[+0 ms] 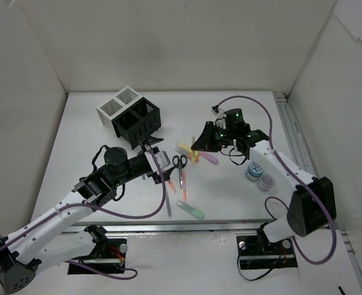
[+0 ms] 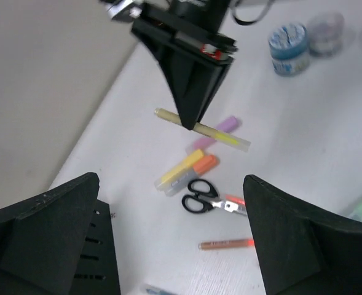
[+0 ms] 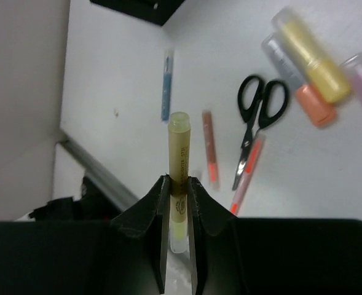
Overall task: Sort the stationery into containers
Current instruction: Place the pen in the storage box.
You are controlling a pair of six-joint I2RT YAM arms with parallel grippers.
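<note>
R gripper (image 3: 178, 182) pinching slim yellow pen (image 3: 179, 153) aloft right of centre, L gripper (image 2: 171, 179) spread wide & empty just near of the containers (image 1: 131, 129) far-left: looks like carry step, next needs L gripper to come over and take the pen from R.

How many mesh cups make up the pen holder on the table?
4, joined in one cluster: left white cup, far white cup, near black cup, right black cup. None looks hidden.

White table (image 1: 230, 196), mesh cups (image 1: 131, 117), scissors (image 1: 180, 163), pens (image 1: 168, 200), highlighters (image 1: 191, 211), two jars (image 1: 253, 171)
</note>
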